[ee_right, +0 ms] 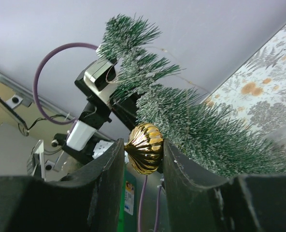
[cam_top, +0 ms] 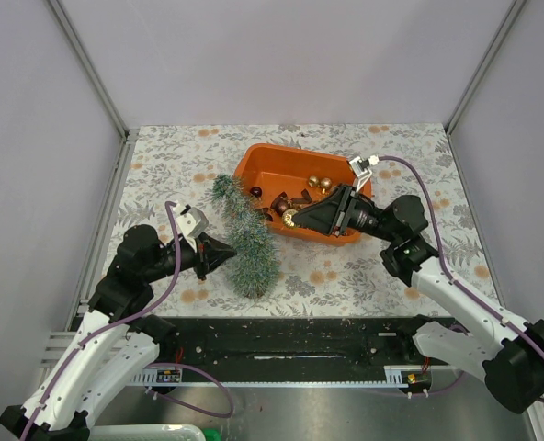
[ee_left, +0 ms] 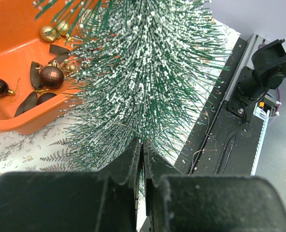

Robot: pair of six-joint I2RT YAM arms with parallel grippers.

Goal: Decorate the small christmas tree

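Observation:
The small christmas tree (cam_top: 244,237) stands upright on the floral table, tip up and wide base down. It fills the left wrist view (ee_left: 143,72) and shows in the right wrist view (ee_right: 201,130). My left gripper (cam_top: 231,251) is at the tree's left side, its jaws pressed together on the outer needles (ee_left: 143,142). My right gripper (cam_top: 297,219) is over the orange tray (cam_top: 254,165), just right of the tree. It is shut on a ribbed gold bauble (ee_right: 144,147), held close to the needles.
The tray (ee_left: 17,53) holds loose gold baubles (cam_top: 314,182), dark red baubles (ee_left: 51,76) and dark ribbon pieces. A black rail (cam_top: 300,340) runs along the near edge below the tree's base. Grey walls and metal posts enclose the table.

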